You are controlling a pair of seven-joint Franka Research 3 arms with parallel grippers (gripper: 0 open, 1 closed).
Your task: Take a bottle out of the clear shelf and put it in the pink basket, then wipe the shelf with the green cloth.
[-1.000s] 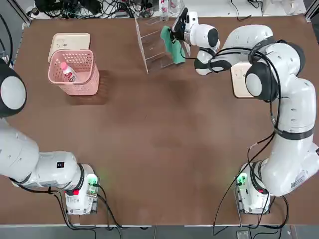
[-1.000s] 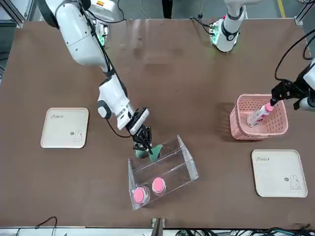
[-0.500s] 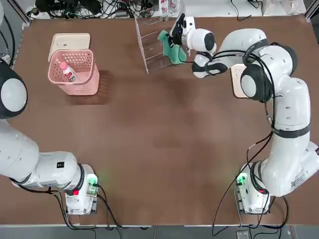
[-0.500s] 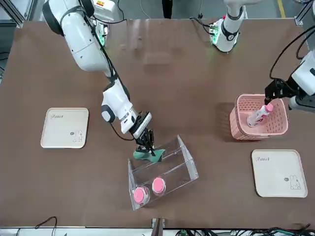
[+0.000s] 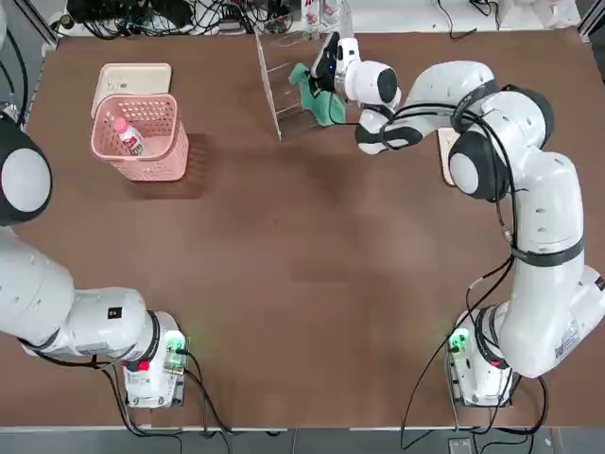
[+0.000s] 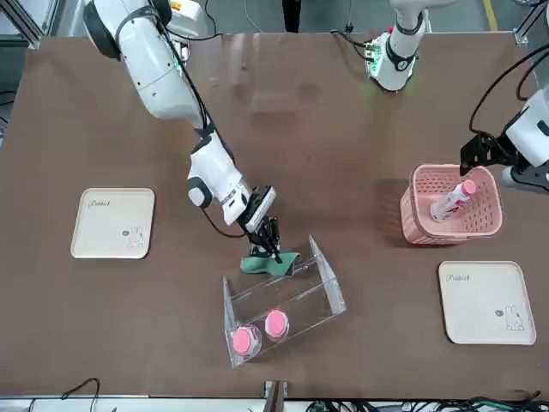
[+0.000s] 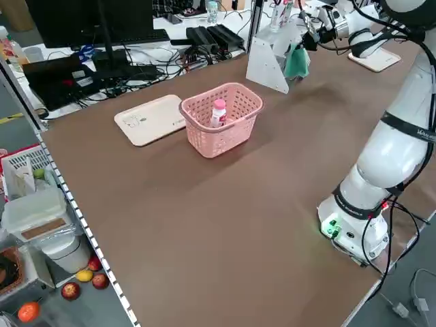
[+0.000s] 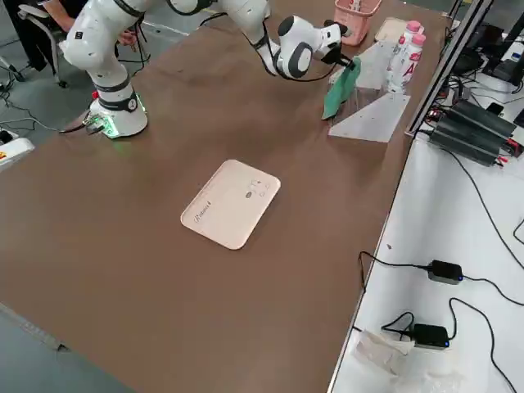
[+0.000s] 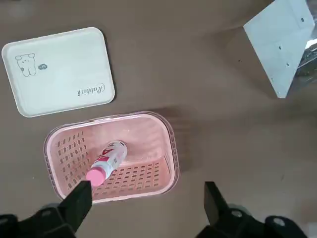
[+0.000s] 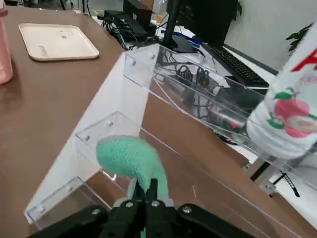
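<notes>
R arm outstretched, right gripper (image 6: 271, 241) pinching green cloth (image 6: 273, 263), prob. on clear shelf (image 6: 287, 296).

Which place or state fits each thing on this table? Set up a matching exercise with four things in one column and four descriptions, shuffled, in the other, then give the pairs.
Things:
1. bottle
2. green cloth
3. left gripper
4. clear shelf

Descriptions:
A. open, above the pink basket
B. holds two pink-capped bottles
C. lying in the pink basket
D. pinched by the right gripper at the shelf

Pairs: 1-C, 2-D, 3-A, 4-B
</notes>
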